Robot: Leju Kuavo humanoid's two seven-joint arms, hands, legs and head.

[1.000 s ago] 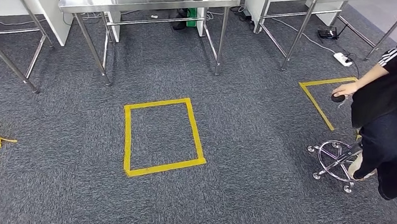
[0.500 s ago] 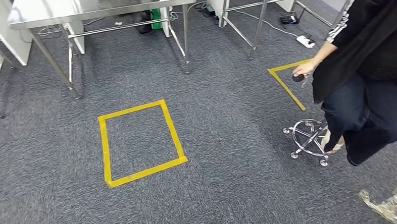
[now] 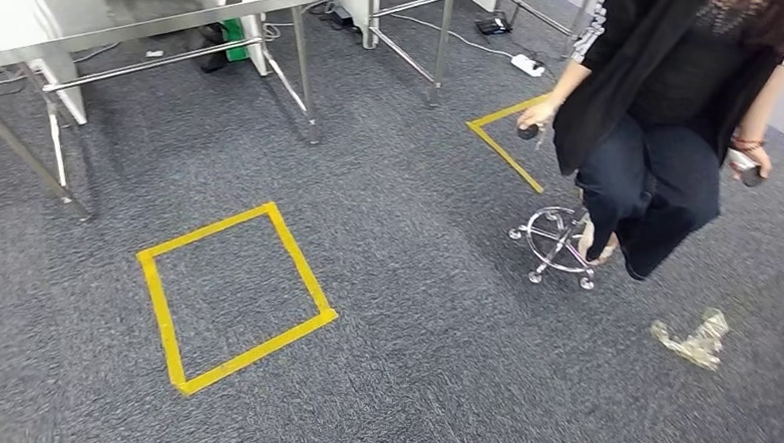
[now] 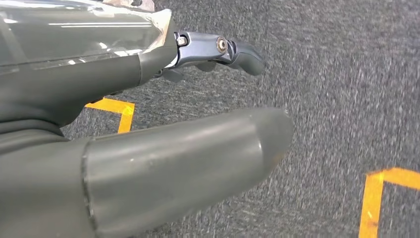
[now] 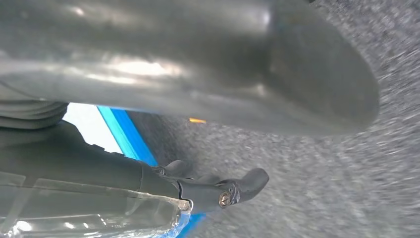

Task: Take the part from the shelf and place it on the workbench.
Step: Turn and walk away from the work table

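My left hand (image 4: 198, 99) and right hand (image 5: 223, 124) hang empty with fingers apart above grey carpet (image 3: 414, 312), yellow tape (image 4: 369, 203) beyond my left fingertips.

No readable text, label, brand or number anywhere. Only plain markings: a yellow tape square (image 3: 233, 296) on the grey carpet (image 3: 414, 312) and a second tape corner (image 3: 502, 136) beside the stool (image 3: 559, 244), both without lettering.
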